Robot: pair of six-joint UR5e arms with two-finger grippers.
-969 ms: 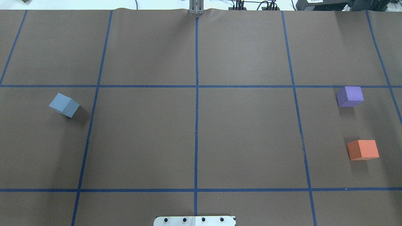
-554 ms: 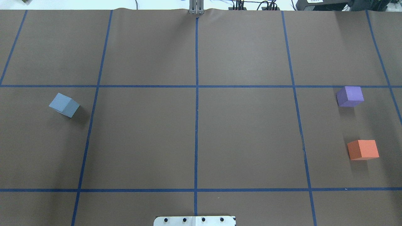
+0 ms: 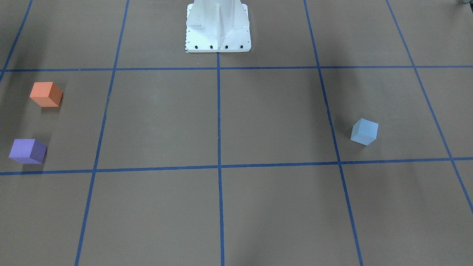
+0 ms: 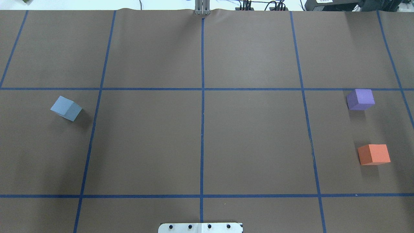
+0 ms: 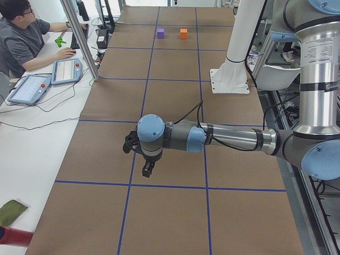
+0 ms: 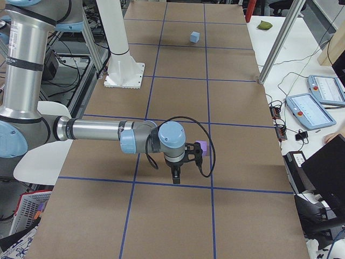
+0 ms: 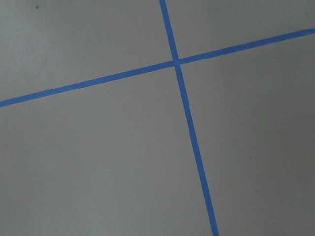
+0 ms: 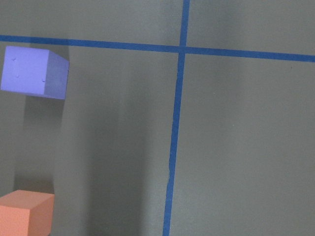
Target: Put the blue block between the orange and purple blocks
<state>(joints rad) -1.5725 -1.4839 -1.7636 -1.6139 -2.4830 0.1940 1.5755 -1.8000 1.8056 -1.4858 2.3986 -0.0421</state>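
Observation:
The blue block (image 4: 66,108) sits alone on the brown mat's left side; it also shows in the front view (image 3: 364,131) and far off in the right-side view (image 6: 194,36). The purple block (image 4: 360,99) and the orange block (image 4: 374,154) stand apart at the far right, with a bare gap between them. The right wrist view shows both, purple (image 8: 34,72) and orange (image 8: 25,212). My left gripper (image 5: 146,170) and right gripper (image 6: 176,177) show only in the side views, hanging above the mat. I cannot tell if they are open or shut.
The white robot base (image 3: 218,26) stands at the mat's near middle edge. An operator (image 5: 26,37) sits at a side table with tablets (image 5: 32,87). A metal post (image 5: 79,37) stands by the mat's far edge. Blue tape lines grid the mat.

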